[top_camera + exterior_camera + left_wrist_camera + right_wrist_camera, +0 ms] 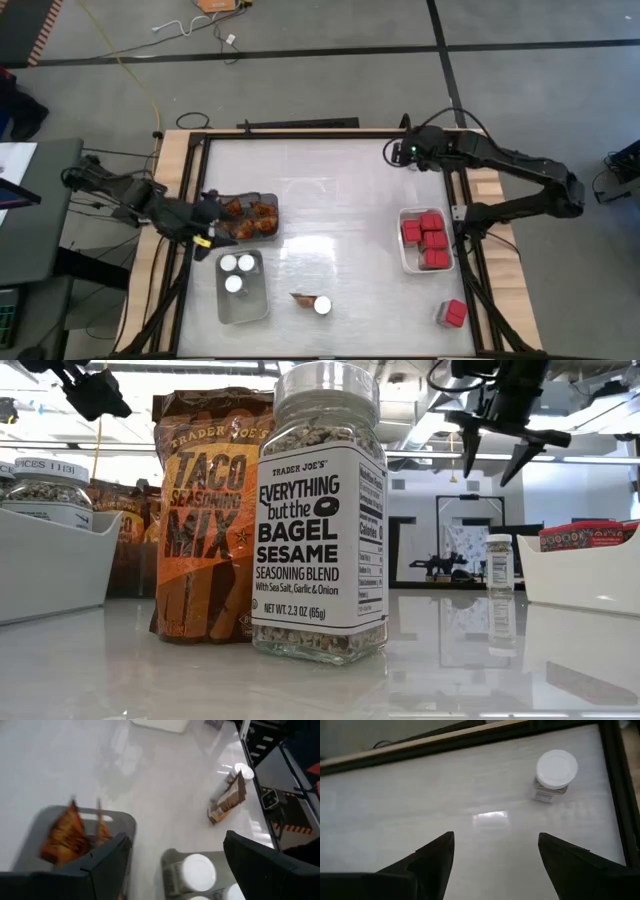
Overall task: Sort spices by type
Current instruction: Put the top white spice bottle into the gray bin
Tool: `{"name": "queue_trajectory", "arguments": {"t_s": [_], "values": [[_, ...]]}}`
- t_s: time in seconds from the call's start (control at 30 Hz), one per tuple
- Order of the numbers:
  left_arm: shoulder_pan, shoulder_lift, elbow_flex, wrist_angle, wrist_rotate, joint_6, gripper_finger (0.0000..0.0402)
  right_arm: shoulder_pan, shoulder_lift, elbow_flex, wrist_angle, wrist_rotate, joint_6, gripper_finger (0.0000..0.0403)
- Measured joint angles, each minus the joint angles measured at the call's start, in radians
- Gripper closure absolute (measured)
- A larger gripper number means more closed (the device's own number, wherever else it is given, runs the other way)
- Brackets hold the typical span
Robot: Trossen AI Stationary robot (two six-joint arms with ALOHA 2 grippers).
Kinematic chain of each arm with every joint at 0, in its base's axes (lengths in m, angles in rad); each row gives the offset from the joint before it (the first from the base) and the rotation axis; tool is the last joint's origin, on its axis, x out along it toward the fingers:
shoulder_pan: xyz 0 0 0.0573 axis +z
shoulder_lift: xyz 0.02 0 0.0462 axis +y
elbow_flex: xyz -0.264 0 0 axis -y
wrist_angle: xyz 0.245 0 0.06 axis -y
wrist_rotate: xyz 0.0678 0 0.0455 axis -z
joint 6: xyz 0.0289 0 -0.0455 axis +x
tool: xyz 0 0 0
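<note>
I am holding the left claw (208, 232) spread wide, grasping nothing, above the packets (250, 217) tray. The right claw (495, 865) is hovering released, wide, near a jar (555, 772) standing on the surface (330, 200).

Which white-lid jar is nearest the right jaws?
The lone jar by the table's far edge, just ahead of the right gripper. Three jars sit in the grey tray; another stands beside a packet near the front.

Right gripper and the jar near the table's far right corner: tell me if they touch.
Apart. In the right wrist view, bare table separates the open right gripper from the jar.
</note>
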Motion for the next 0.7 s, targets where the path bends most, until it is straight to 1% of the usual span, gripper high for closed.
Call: {"name": "queue_trajectory", "arguments": {"t_s": [0.17, 0.33, 0.47, 0.6, 0.7], "values": [[0.037, -0.068, 0.0, -0.056, -0.001, 0.047, 0.0092, -0.019, 0.0, 0.0, -0.01, 0.0, 0.057, 0.0091], [0.046, -0.099, 0.0, -0.075, -0.029, 0.079, 0.0092, -0.044, 0.018, 0.001, -0.078, 0.002, 0.102, 0.0091], [0.046, -0.1, 0.0, -0.075, -0.057, 0.109, 0.0092, -0.07, 0.065, 0.0, -0.121, 0.004, 0.105, 0.0091], [0.046, -0.098, 0.0, -0.075, -0.106, 0.121, 0.0092, -0.085, 0.13, 0.0, -0.101, 0.004, 0.102, 0.0091], [0.046, -0.104, 0.0, -0.075, -0.139, 0.12, 0.0092, -0.113, 0.185, 0.0, -0.105, 0.0, 0.067, 0.0092]]}}
